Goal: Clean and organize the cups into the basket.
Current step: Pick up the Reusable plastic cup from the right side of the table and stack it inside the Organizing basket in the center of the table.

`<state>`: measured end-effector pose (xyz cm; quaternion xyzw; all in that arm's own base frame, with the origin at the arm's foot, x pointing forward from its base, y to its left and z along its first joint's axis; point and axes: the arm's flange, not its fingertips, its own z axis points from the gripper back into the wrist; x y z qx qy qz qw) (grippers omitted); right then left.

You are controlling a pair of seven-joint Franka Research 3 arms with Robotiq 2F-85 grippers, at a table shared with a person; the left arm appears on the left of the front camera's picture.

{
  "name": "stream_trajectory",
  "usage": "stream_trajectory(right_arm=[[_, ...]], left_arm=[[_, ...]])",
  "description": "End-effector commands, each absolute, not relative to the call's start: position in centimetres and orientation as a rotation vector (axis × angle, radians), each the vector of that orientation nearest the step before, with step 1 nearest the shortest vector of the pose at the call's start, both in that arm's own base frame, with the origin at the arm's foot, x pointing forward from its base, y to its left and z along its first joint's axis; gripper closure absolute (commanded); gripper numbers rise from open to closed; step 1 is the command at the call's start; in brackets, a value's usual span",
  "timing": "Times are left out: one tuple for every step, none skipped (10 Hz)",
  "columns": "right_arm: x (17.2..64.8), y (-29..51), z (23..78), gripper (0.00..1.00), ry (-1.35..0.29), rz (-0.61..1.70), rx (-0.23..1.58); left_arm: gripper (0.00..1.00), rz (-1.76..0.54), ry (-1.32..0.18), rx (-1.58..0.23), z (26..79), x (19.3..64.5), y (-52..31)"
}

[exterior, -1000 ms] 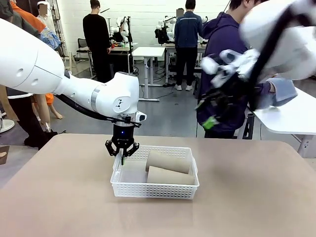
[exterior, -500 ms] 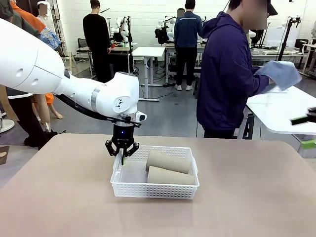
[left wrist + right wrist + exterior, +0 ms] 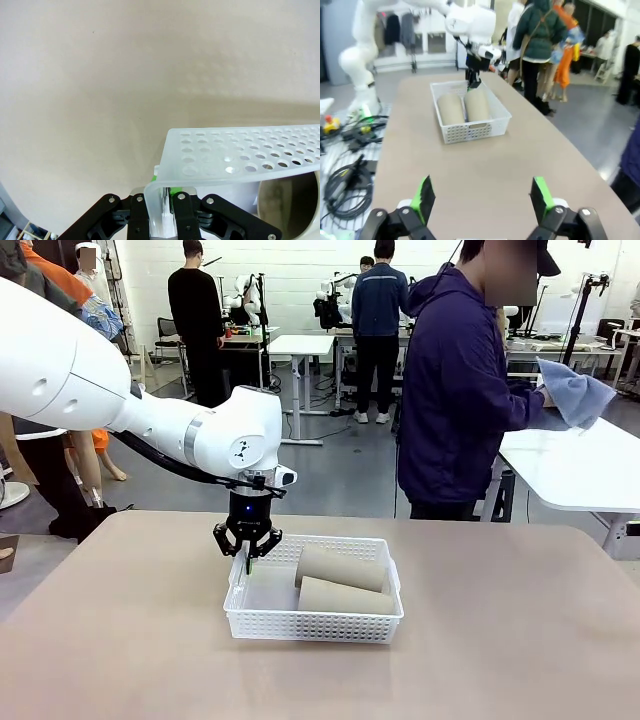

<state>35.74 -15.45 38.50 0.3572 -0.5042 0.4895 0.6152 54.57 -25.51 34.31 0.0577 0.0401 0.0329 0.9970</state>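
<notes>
**Chief:** Where is the basket?

**Inspector:** The basket (image 3: 313, 626), white with lattice sides, rests on the tan table (image 3: 520, 650), slightly toward nine o'clock of the table's middle. One long side faces the robot.

**Chief:** Contents?

**Inspector:** Two tan cups lie on their sides, parallel and touching. The far cup (image 3: 340, 566) is on the twelve o'clock side and the near cup (image 3: 345, 597) on the six o'clock side. Both sit in the basket's three o'clock half, and the nine o'clock half shows bare floor.

**Chief:** State of the left gripper?

**Inspector:** The left gripper (image 3: 247, 558) points straight down at the basket's ten o'clock corner, clenched on the basket's wall. In the left wrist view the perforated white wall runs between the green pads, pinched there, and it curves where it enters the jaws.

**Chief:** And the right?

**Inspector:** The right gripper (image 3: 482, 196) is released. Its pads are spread wide with nothing between them. It hangs over the table, well apart from the basket, which lies at twelve o'clock in its own view.

**Chief:** Surroundings?

**Inspector:** A person (image 3: 455, 390) in a dark purple jacket stands beyond the table's far edge, at one o'clock from the basket. They are turned toward a white side table (image 3: 590, 475) at three o'clock and hold a blue cloth (image 3: 578, 392) above it.
</notes>
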Motion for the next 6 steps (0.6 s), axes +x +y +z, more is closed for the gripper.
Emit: stream_trajectory(right_arm=[[37.3, -15.9, 38.5, 0.00, -1.158, 1.176, 0.863], [37.7, -16.0, 38.3, 0.00, -1.148, 1.179, 0.868], [38.5, -15.9, 38.3, 0.00, -1.155, 1.139, 0.859], [37.1, -15.5, 38.1, 0.00, -1.142, 1.153, 0.862], [37.1, -15.5, 38.1, 0.00, -1.142, 1.153, 0.862], [37.1, -15.5, 38.1, 0.00, -1.142, 1.153, 0.862]], left_arm=[[1.00, 0.065, 0.080, 0.126, 34.2, 54.5, -25.5], [1.00, 0.065, 0.080, 0.126, 34.2, 54.5, -25.5], [1.00, 0.065, 0.080, 0.126, 34.2, 54.5, -25.5], [1.00, 0.065, 0.080, 0.126, 34.2, 54.5, -25.5], [1.00, 0.065, 0.080, 0.126, 34.2, 54.5, -25.5], [1.00, 0.065, 0.080, 0.126, 34.2, 54.5, -25.5]])
